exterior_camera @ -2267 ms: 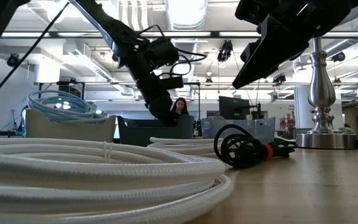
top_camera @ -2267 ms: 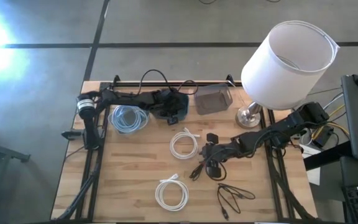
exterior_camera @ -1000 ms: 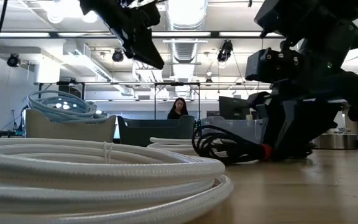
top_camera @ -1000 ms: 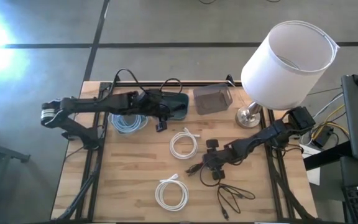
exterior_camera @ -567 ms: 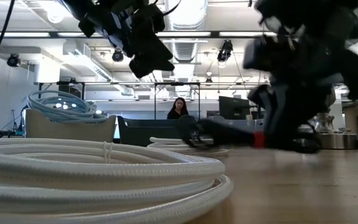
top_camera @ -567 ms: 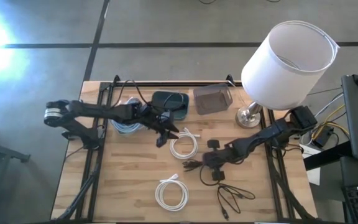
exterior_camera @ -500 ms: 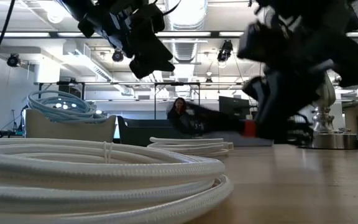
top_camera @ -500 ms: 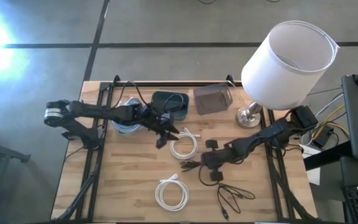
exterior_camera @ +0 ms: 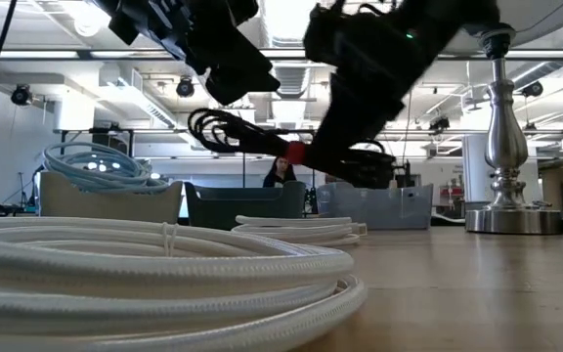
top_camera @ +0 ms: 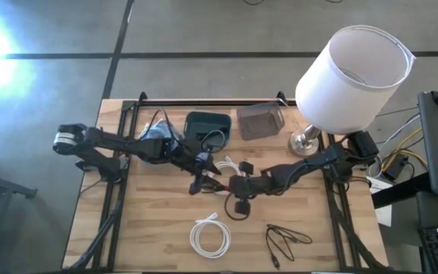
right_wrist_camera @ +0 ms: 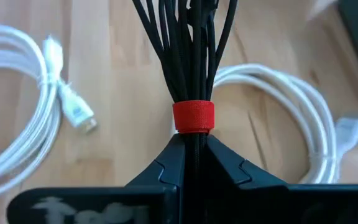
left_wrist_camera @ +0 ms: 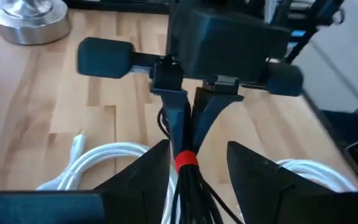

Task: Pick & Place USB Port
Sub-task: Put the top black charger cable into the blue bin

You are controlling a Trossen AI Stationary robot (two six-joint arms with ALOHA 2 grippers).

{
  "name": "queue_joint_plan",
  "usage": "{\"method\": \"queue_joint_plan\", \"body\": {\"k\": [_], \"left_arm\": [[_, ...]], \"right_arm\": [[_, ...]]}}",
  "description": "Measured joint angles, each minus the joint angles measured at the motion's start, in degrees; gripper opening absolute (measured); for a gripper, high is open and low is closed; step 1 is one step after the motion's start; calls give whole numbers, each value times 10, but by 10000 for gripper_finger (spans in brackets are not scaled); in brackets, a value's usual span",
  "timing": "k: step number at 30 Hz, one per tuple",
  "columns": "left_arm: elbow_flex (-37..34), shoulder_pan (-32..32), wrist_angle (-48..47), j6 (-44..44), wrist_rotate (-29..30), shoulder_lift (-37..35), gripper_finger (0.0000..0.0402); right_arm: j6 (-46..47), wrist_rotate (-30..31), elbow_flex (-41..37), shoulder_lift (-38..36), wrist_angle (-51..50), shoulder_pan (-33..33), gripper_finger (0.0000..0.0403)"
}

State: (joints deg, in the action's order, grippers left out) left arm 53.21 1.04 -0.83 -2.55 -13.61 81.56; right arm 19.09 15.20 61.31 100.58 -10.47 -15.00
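Observation:
The black USB cable bundle [top_camera: 220, 183], tied with a red strap [right_wrist_camera: 193, 116], hangs in the air over the table's middle. My right gripper [top_camera: 233, 186] is shut on it, reaching in from the table's right. My left gripper [top_camera: 201, 180] comes from the left and is open. In the left wrist view its two fingers stand on either side of the bundle's strapped part [left_wrist_camera: 186, 163]. Whether they touch it I cannot tell. In the low view the bundle's loops [exterior_camera: 225, 130] stick out leftward past the right gripper. My right gripper pinches the bundle's gathered strands [right_wrist_camera: 192, 142] between its two fingers, right beside the red strap. The fingers come from the table's right, slanting down, and lie along the strands. The bundle is lifted clear of the table, and a loop [top_camera: 238, 208] hangs by the gripper.
A white cable coil [top_camera: 226, 166] lies under the grippers and another [top_camera: 210, 236] near the front edge, beside a loose black cable [top_camera: 284, 240]. At the back stand a bin of blue cable [top_camera: 155, 138], a dark bin [top_camera: 207, 128], a grey bin [top_camera: 261, 122] and a lamp [top_camera: 352, 68].
My right gripper has lifted the black bundle clear of the table and carried it toward the table's left and far side. My left gripper has come from the dark bin toward the table's near side and middle, meeting the bundle.

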Motion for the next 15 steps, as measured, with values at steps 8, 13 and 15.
{"method": "queue_joint_plan", "body": {"k": [8,13,15], "left_arm": [[0,23,-20,12,32,17,163],[-1,22,-33,11,37,43,163],[0,22,-34,10,39,54,163]], "right_arm": [[-30,0,82,33,-47,8,38],[-30,0,108,34,-78,8,38],[-30,0,112,34,-92,8,38]]}}
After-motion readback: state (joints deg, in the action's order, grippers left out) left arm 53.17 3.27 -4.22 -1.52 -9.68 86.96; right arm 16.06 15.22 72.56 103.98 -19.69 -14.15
